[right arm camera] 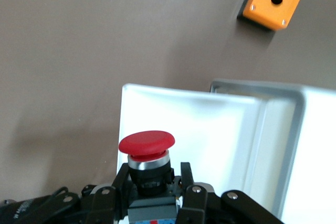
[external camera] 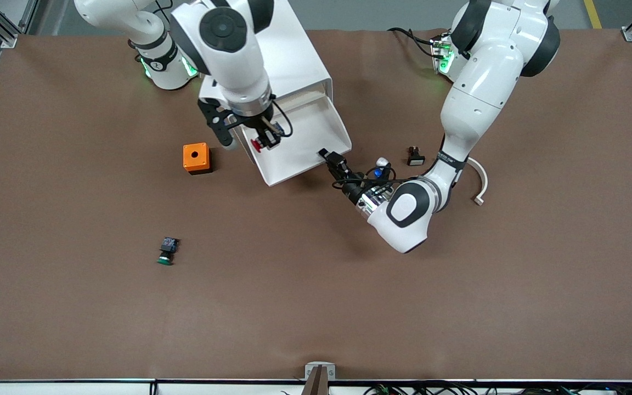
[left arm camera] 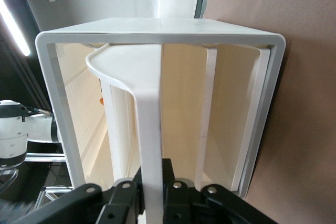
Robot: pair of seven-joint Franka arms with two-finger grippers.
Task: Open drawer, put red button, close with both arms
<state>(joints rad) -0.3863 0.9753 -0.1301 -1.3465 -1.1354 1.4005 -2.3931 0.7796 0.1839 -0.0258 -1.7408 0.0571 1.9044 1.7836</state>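
We see the drawer (external camera: 299, 144) pulled out, left jaws (external camera: 328, 157) clamping its front; right jaws (external camera: 265, 138) grip the red button (external camera: 256, 145) above it, over the brown worktop (external camera: 316, 285).

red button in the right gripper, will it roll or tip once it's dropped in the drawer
Probably tips: the red button has a wide round cap over a narrower body, so it looks top-heavy. Once on its side the cap may roll slightly, but the drawer walls should contain it. The right gripper grips it easily, suggesting it is light.

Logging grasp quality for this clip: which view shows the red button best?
The right wrist view: the red button fills the foreground, clamped in the right gripper over the drawer. The front view shows only a small red speck; the left wrist view shows none of it.
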